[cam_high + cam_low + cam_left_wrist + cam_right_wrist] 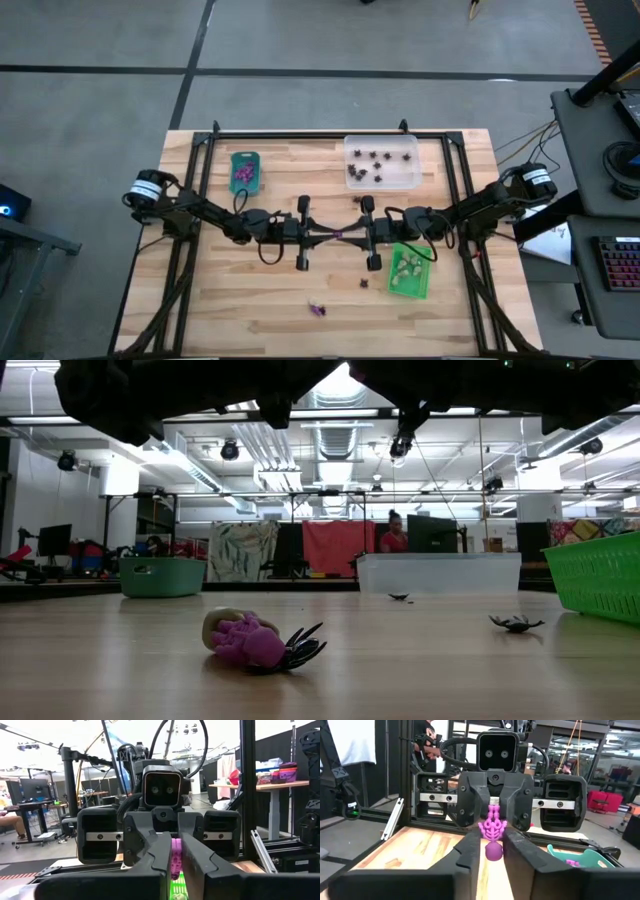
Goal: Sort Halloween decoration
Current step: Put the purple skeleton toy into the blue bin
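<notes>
A purple skeleton trinket [338, 233] hangs in the air above the table's middle, held level between my two grippers, which face each other tip to tip. My left gripper [328, 233] comes from the left and is shut on one end. My right gripper [350, 233] comes from the right and is opening around the skull end. Loose trinkets lie on the wood near the front: a purple one [318, 309] and a black one [364, 283]. The low view shows a purple, cream and black cluster [255, 640] and a black spider [515, 623]. My left gripper [176, 847] pinches the skeleton's leg end [493, 811] between its two fingers, coming level from the table's left. The trinket is lifted clear of the table. My right gripper [493, 856] has the round skull [493, 851] between its fingertips, coming level from the table's right, with the ribs [492, 827] spanning the gap between the two grippers.
A teal tray [245, 172] with purple pieces sits at far left. A clear tray [382, 162] with black pieces is at the back, just right of centre. A bright green tray [409, 272] with pale pieces lies under the right arm. Black frame rails run along both table sides.
</notes>
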### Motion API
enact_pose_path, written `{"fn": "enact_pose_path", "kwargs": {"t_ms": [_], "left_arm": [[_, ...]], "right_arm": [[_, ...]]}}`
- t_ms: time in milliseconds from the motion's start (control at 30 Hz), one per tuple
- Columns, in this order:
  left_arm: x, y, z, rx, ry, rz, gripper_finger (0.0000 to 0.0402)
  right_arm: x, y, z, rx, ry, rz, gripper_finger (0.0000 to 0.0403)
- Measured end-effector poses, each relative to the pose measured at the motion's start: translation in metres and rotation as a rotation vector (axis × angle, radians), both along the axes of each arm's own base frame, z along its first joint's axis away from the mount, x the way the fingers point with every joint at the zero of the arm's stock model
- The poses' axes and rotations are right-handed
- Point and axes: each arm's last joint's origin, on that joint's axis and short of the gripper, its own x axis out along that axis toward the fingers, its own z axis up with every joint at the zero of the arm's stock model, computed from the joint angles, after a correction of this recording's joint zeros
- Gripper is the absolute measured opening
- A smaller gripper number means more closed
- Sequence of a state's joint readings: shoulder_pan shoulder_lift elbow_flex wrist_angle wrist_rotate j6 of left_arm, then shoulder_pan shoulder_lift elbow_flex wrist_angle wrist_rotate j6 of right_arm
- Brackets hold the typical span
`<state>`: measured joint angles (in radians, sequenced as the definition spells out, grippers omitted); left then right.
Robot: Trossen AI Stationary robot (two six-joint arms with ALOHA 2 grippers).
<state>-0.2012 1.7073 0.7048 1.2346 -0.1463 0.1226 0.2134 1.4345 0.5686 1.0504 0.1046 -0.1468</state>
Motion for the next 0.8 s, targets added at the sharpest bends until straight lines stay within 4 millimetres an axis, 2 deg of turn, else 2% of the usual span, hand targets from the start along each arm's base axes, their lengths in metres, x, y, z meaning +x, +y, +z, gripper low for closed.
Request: {"fn": "enact_pose_path", "kwargs": {"t_ms": [267,433,667,800], "left_arm": [[-0.003,0.001,0.007,-0.002,0.018,0.025,0.0002],[-0.011,0.007,0.014,0.006,0.148,0.149,0.0001],[-0.037,0.020,0.030,0.041,0.354,0.364,0.0001],[-0.058,0.038,0.034,0.041,0.503,0.509,0.0000]], "right_arm": [[0.000,-0.001,0.001,0.000,-0.001,-0.004,0.0128],[-0.002,-0.004,0.003,0.026,0.019,-0.066,0.0144],[-0.007,-0.008,0.006,0.054,0.074,-0.188,0.0146],[-0.009,-0.009,0.010,0.068,0.068,-0.184,0.0144]]}}
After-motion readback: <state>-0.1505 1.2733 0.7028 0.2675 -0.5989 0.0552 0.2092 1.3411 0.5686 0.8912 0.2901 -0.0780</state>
